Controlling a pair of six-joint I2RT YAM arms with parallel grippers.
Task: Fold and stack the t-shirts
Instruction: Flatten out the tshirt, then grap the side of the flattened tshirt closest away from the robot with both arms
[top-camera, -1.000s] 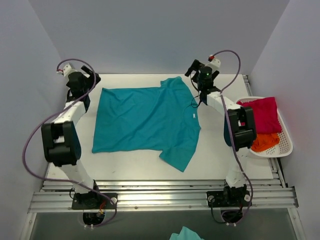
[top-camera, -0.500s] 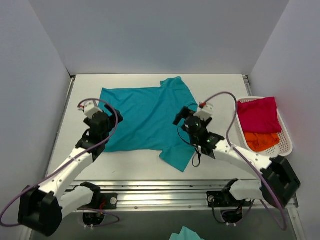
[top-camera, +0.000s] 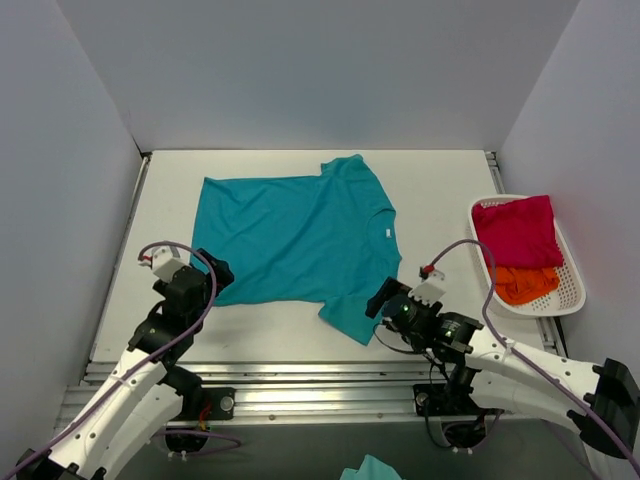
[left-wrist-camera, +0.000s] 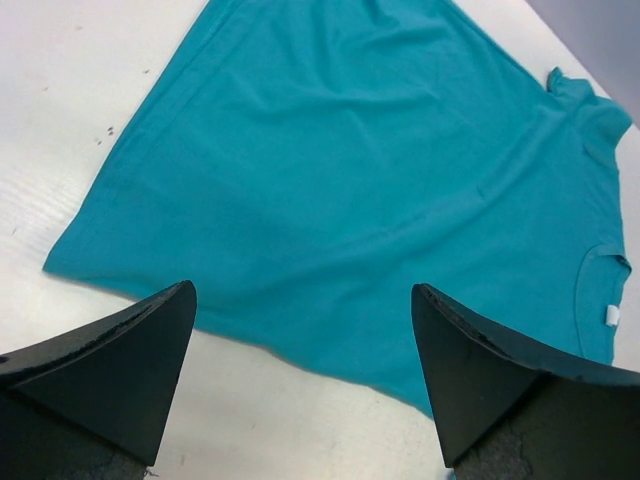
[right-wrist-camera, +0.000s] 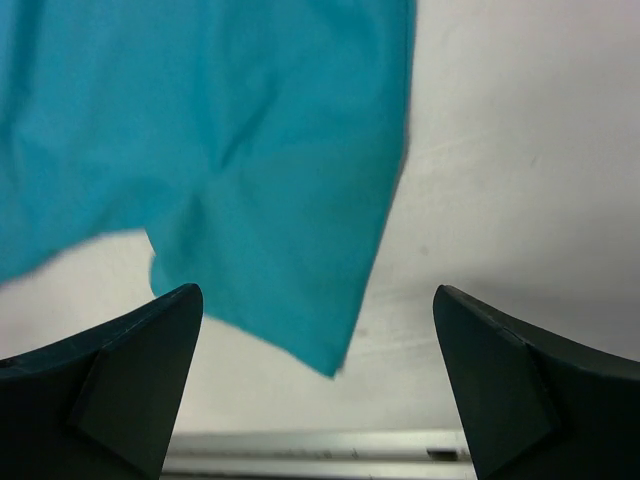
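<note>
- Left claw (top-camera: 208, 277): the jaws are spread wide and hold nothing, poised low over the counter (top-camera: 160, 200). The near hem of the teal t-shirt (top-camera: 290, 235) runs just ahead of the claw, between its fingers. The hem corner sits ahead and outboard of the left finger.
- Recommended: shift toward that corner, then close on both cloth layers at the hem.
- The teal t-shirt lies flat ahead of both claws, with mild wrinkles.
- Right claw (top-camera: 385, 300): the jaws are wide and empty. The near sleeve lies just ahead, its corner pointing back at the claw.
- Recommended: take the sleeve edge, lift level with the left claw, and carry the fold away evenly to avoid skew.
- Well off to the right claw's right, the basket (top-camera: 573, 290) holds the crimson t-shirt (top-camera: 515, 230) over the orange t-shirt (top-camera: 525, 283). Both are yet to be folded.
</note>
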